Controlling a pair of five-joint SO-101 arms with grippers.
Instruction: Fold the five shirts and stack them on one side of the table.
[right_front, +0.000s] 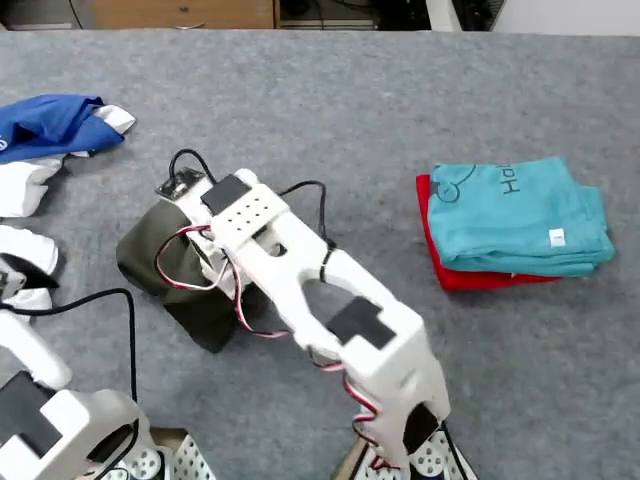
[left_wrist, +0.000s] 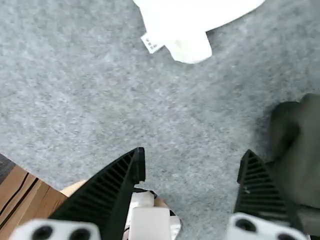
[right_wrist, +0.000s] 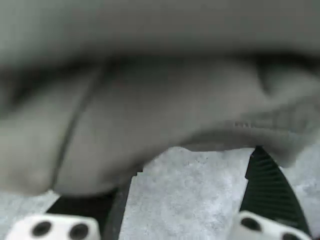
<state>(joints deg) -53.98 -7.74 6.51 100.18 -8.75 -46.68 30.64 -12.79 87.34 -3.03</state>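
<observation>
The right gripper (right_wrist: 196, 161) is found spread open at the edge of the bunched dark olive shirt (right_wrist: 150, 100). The left gripper (left_wrist: 194, 152) is held open nearby. A folded teal shirt (right_front: 515, 215) is stacked on a red shirt (right_front: 470, 278), well apart.

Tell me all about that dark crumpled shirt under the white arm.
The dark olive shirt is soft cloth, bunched into a rough lump, not neatly folded. It lies on the grey table, left of centre. The right arm hangs over it, its end effector open at the fabric's edge.
</observation>
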